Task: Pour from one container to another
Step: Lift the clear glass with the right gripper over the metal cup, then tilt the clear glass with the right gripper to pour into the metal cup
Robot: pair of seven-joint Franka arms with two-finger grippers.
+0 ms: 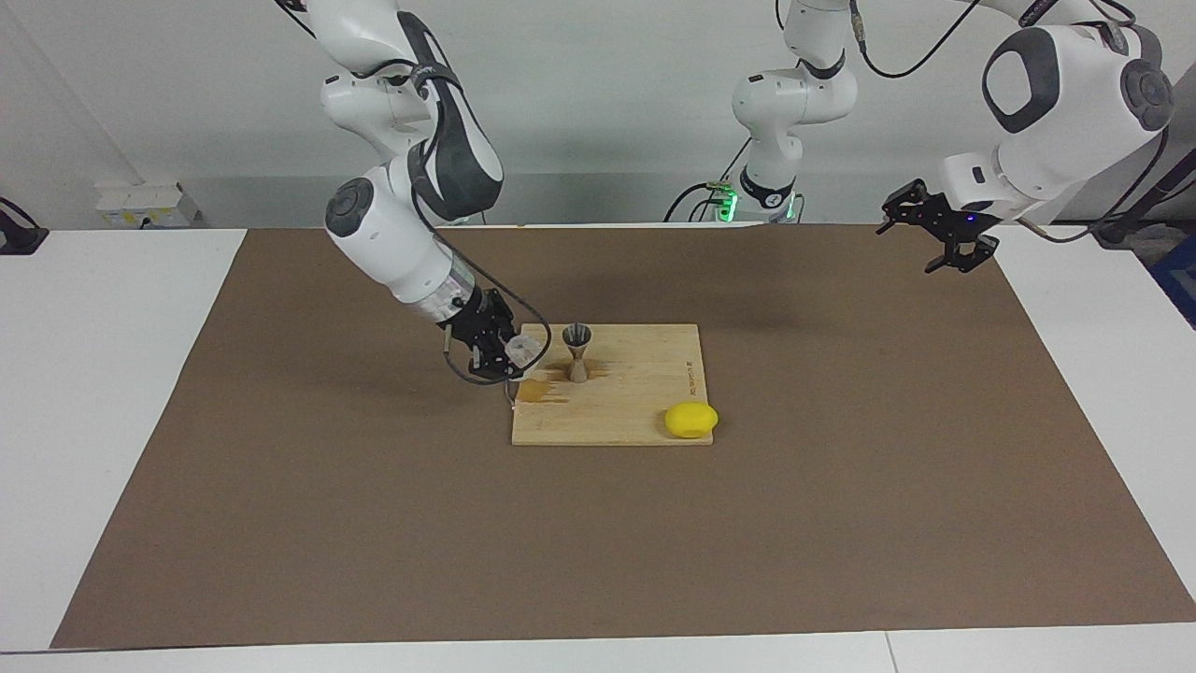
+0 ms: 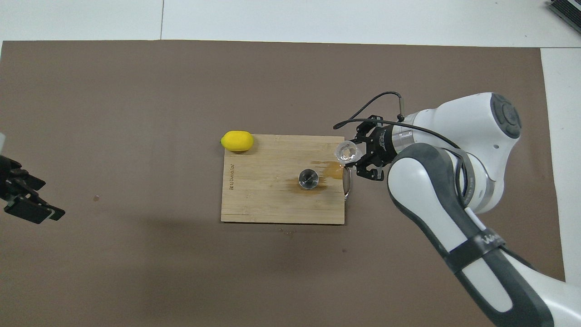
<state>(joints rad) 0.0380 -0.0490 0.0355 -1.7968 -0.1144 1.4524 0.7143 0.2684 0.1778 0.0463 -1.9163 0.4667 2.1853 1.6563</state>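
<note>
The clear glass tumbler (image 1: 520, 349) is tipped on its side in my right gripper (image 1: 509, 352), which is shut on it just above the wooden board's edge at the right arm's end. In the overhead view the tumbler (image 2: 347, 151) sits in the right gripper (image 2: 353, 155) with its mouth toward the jigger. The grey metal jigger (image 1: 577, 353) stands upright on the board, beside the glass and apart from it; it also shows in the overhead view (image 2: 308, 178). My left gripper (image 1: 942, 234) waits open and empty, raised over the mat at the left arm's end (image 2: 28, 200).
The wooden board (image 1: 645, 374) lies mid-table on a brown mat. An amber wet patch (image 2: 333, 170) stains the board between the jigger and the glass. A yellow lemon (image 1: 691, 420) rests at the board's corner farthest from the robots, toward the left arm's end.
</note>
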